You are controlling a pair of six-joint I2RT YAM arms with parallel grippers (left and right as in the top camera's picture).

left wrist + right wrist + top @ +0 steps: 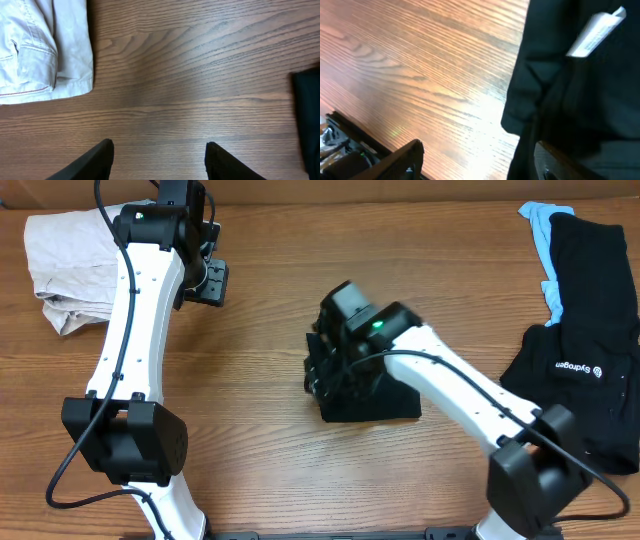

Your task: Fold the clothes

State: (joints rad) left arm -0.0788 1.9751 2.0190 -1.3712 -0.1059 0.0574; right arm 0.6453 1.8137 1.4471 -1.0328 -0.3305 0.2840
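The left arm [145,300] has long, rounded white links joined by bulky black housings, glossy near the base. A small green light [140,215] glows on its upper black joint. A thin black cable [122,320] runs along the white shell and loops out by the base. The right arm [450,395] is built alike, with a white link, black joints, its own green light and cable, and a grey block [350,300] at the wrist. The left tool [159,157] and right tool [475,160] have matte black, tapering fingers.
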